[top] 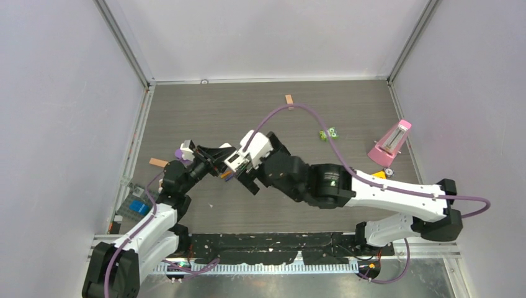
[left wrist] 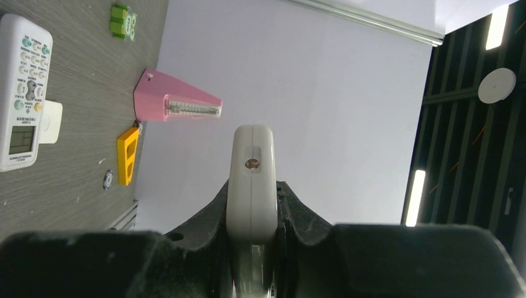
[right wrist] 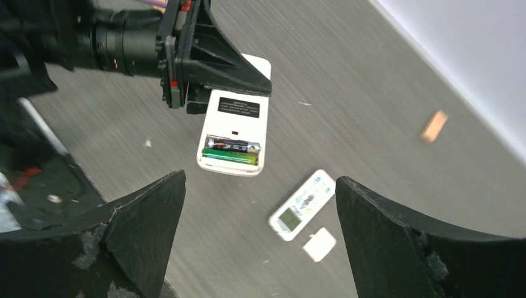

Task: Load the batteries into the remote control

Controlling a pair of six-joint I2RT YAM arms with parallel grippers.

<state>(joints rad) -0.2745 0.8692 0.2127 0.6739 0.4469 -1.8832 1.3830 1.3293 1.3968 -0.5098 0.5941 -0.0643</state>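
Note:
My left gripper (top: 214, 162) is shut on the remote control (right wrist: 236, 124) and holds it above the table, gripping it near one end. The remote's white back with its black label faces the right wrist camera. Its battery bay lies uncovered, and the batteries (right wrist: 233, 151) sit in it side by side, one dark with orange, one greenish. In the left wrist view the remote (left wrist: 251, 180) shows edge-on between the fingers of the left gripper (left wrist: 251, 192). My right gripper (right wrist: 260, 180) is open and holds nothing; it hangs close to the remote's battery end (top: 231, 167).
A second white remote (right wrist: 303, 203) with a display lies face up on the table beside a small white cover (right wrist: 319, 244). A pink metronome (top: 391, 143), a yellow piece (top: 378, 175), a green item (top: 329, 133) and a tan block (top: 289, 100) lie right and back.

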